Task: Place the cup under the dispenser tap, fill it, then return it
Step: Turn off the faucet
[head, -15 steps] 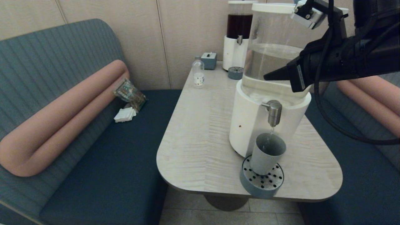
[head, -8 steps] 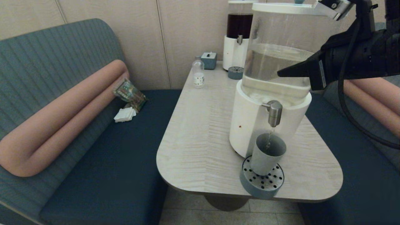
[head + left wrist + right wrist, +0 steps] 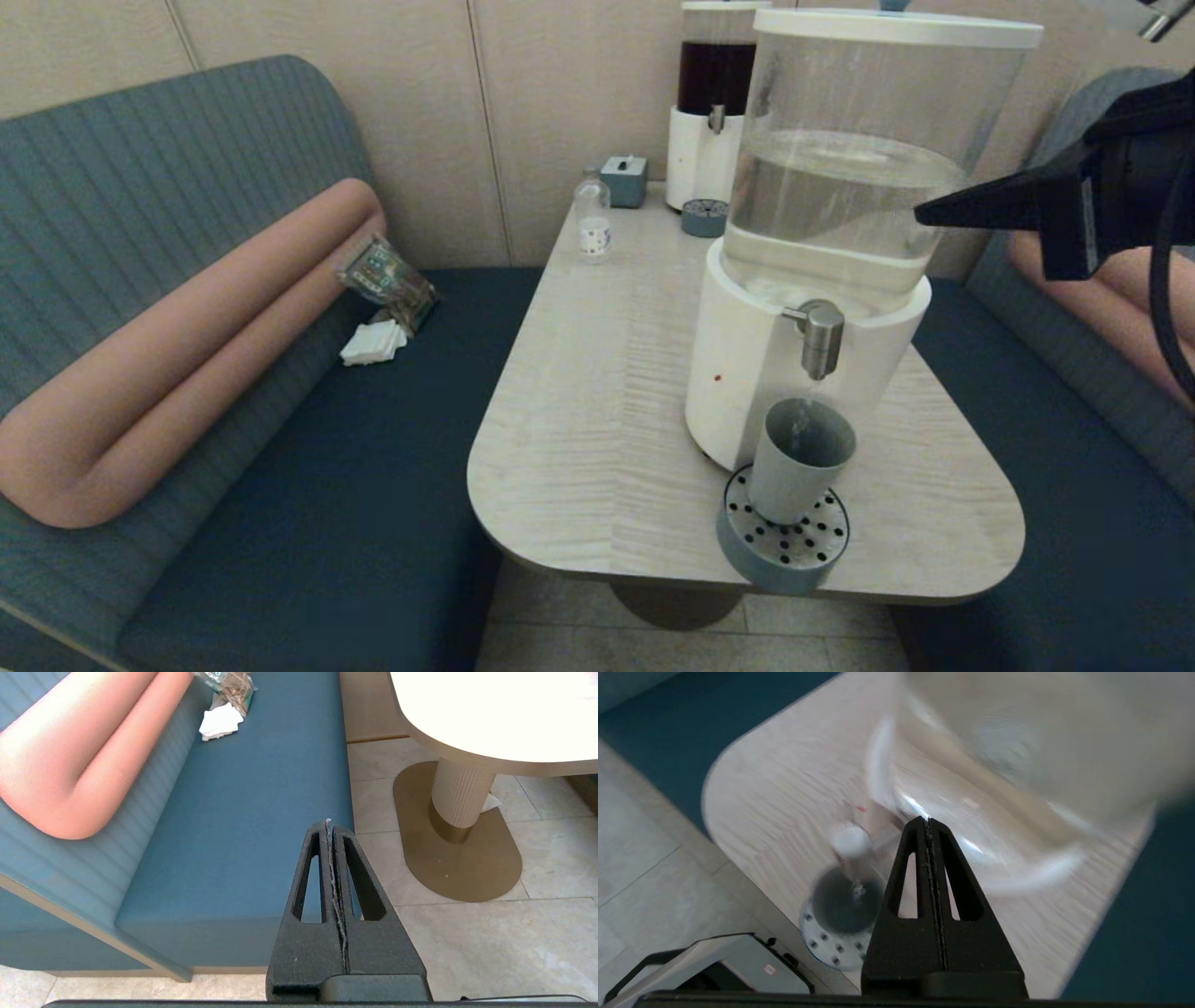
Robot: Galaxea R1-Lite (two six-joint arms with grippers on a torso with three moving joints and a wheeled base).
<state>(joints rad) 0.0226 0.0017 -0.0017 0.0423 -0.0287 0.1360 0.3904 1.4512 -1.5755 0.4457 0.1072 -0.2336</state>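
The right claw (image 3: 920, 217) is held high at the right side of the head view, its black arm reaching in from the right edge with the tip pointing left; its fingers (image 3: 924, 868) are pressed together, nothing between them. The left claw (image 3: 330, 823) is seen only in its wrist view, held low, fingers closed tight and empty.

Beige panel wall (image 3: 560, 93), teal bench (image 3: 327, 448) w/ pink bolster (image 3: 187, 355), pale wood table (image 3: 597, 420), tiled floor (image 3: 490, 942).

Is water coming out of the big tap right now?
Yes. A thin stream runs from the dispenser tap into the upright cup below.
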